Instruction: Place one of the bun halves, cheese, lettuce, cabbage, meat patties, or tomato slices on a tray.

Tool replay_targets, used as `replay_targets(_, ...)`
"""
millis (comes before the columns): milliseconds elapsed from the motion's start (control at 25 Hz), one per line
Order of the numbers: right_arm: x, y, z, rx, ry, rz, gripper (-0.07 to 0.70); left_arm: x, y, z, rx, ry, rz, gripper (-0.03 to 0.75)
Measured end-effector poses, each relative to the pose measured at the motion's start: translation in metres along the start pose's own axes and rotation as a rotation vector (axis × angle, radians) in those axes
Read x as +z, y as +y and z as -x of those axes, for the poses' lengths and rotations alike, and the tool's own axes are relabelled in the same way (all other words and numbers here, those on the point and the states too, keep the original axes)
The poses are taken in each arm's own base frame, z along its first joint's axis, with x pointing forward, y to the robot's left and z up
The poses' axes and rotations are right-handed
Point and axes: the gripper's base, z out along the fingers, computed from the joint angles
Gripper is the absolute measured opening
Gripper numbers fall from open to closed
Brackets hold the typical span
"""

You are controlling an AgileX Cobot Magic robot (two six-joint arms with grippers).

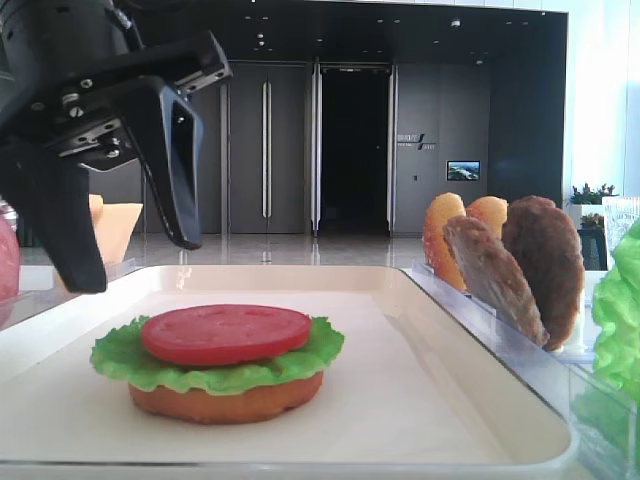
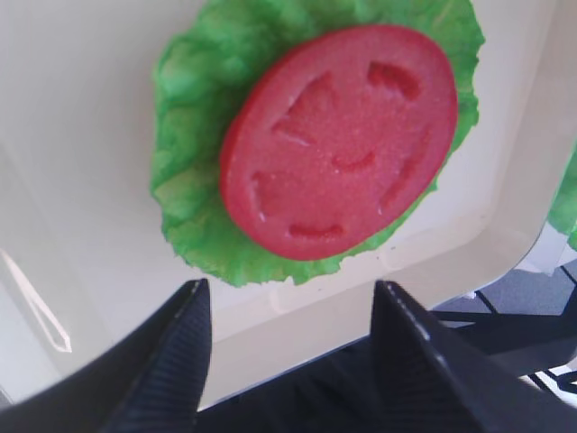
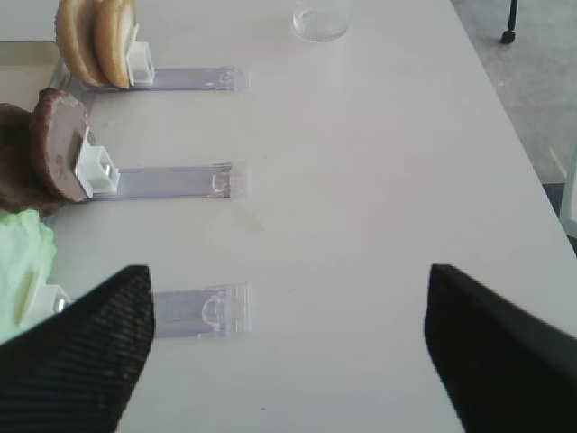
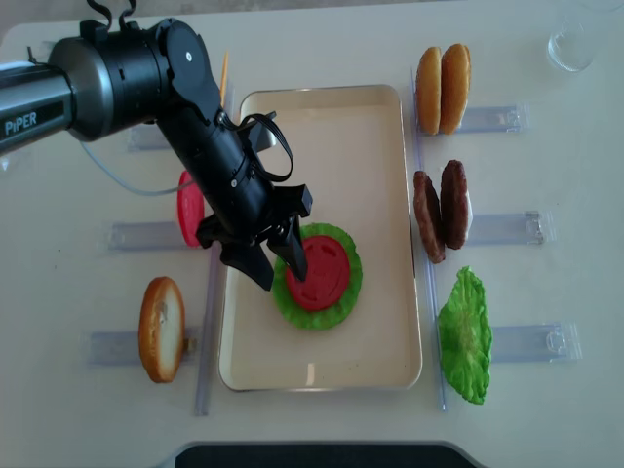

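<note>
A white tabletop [image 4: 322, 429] carried everything; the low exterior view looked past it to a dark wall with tall doors [image 1: 268, 150] and a small lit screen [image 1: 462, 170]. On the cream tray [image 4: 370, 136] a bun half [image 1: 225, 398] lay flat with lettuce [image 1: 130, 355] over it and a tomato slice [image 1: 226, 333] on top, near the tray's middle.

The left gripper [image 4: 276, 269] hung just above and left of the stack, its jaws spread apart and holding nothing; the left wrist view showed both fingers [image 2: 171, 361] clear of the tomato. The right gripper [image 3: 288, 347] was seen only by its own camera, its jaws wide over bare table and empty.

The overhead view showed the left-side stock: another tomato slice [image 4: 188, 209] and a bun half [image 4: 161, 329] standing in clear holders. To the tray's right stood two bun halves [image 4: 442, 89], two meat patties [image 4: 441, 214] and a loose lettuce leaf [image 4: 464, 334]. A clear glass [image 4: 570, 44] sat at the far right corner. The low view also caught cheese [image 1: 120, 228] behind the left gripper.
</note>
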Motion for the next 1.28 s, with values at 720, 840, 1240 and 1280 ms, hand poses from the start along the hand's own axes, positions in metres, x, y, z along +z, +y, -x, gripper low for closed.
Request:
replay_targets(720,0.0,0.0,0.0,0.0,0.0,0.0,0.58,-0.104,-0.029,0.028,0.075,-0.321,0.237,0.445)
replay_targets(840,0.0,0.0,0.0,0.0,0.0,0.0,0.58,-0.12,-0.026,0.034,0.081,-0.384,0.273,0.474)
replay_targets(1240,0.0,0.0,0.0,0.0,0.0,0.0,0.58,-0.147,0.023,0.047,-0.012,-0.427,0.319,0.54)
replay_targets(1280,0.0,0.0,0.0,0.0,0.0,0.0,0.58,-0.15,0.029,0.048,-0.026,-0.432,0.323,0.54)
